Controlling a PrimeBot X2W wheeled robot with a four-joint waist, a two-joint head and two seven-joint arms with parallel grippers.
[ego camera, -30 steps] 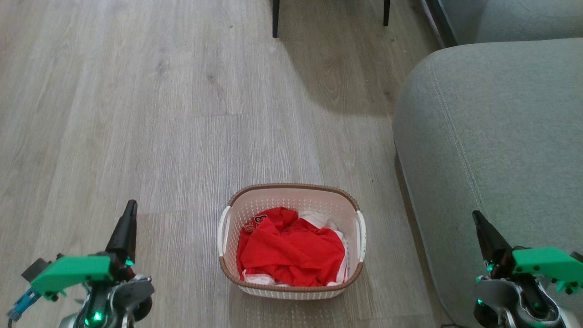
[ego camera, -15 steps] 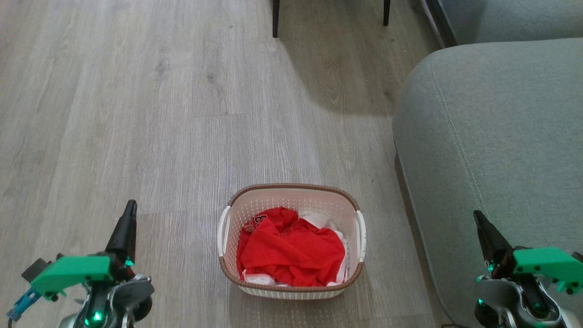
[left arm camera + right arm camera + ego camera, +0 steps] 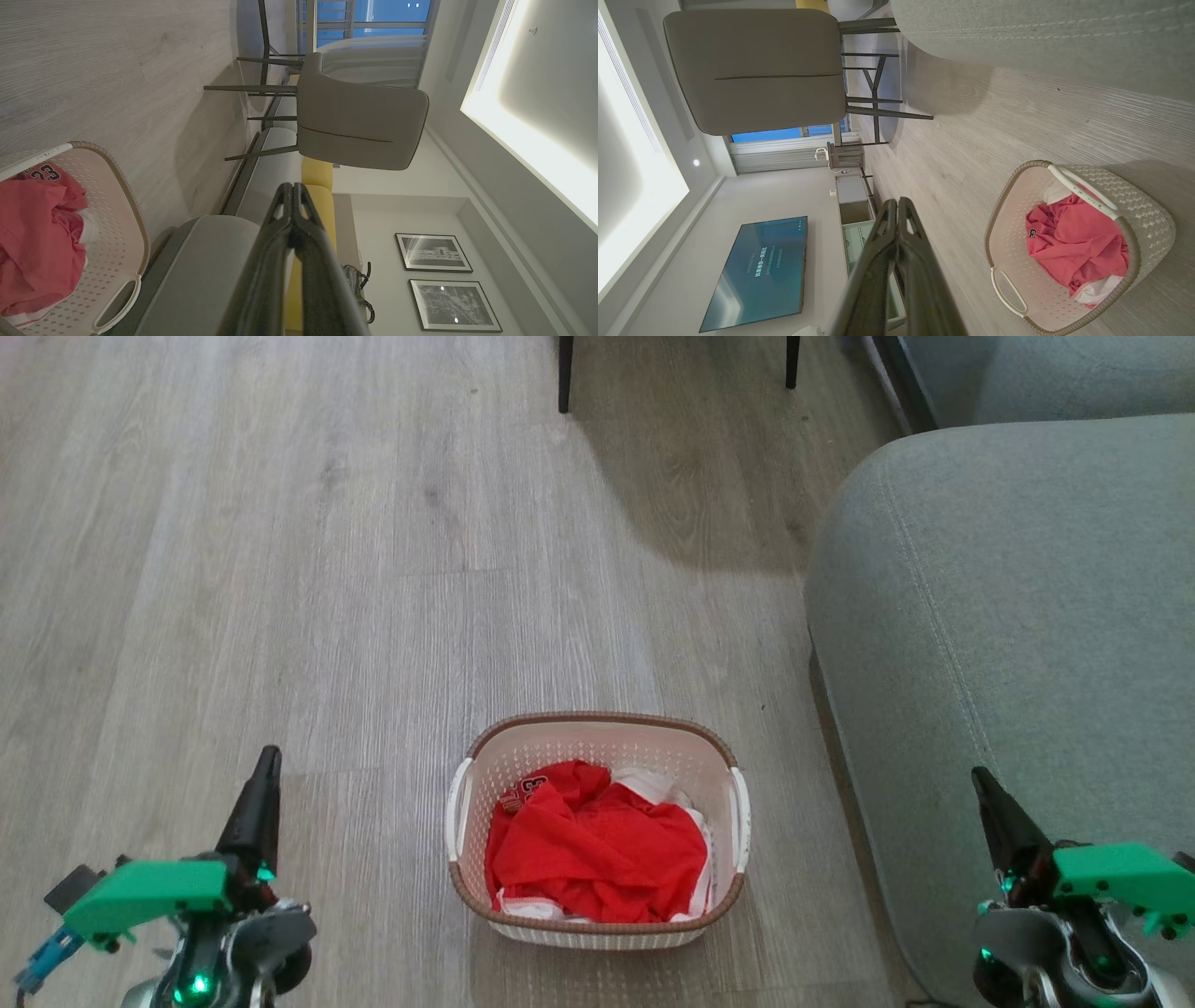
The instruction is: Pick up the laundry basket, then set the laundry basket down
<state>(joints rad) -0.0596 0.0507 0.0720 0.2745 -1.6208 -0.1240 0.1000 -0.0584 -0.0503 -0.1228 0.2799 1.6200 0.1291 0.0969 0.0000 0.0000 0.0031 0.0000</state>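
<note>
Basket (image 3: 597, 742) with red cloth (image 3: 597, 849) on floor (image 3: 327, 569), at 6 o'clock in head view. Left end effector (image 3: 267, 761) at 8 o'clock, right end effector (image 3: 980, 784) at 4 o'clock: both pressed together, well apart from basket.

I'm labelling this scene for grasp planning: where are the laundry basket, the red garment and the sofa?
laundry basket (image 3: 597, 717), head view, far brown rim.
red garment (image 3: 597, 849), head view, middle of the cloth.
sofa (image 3: 1008, 616), head view, top of its grey cushion.
</note>
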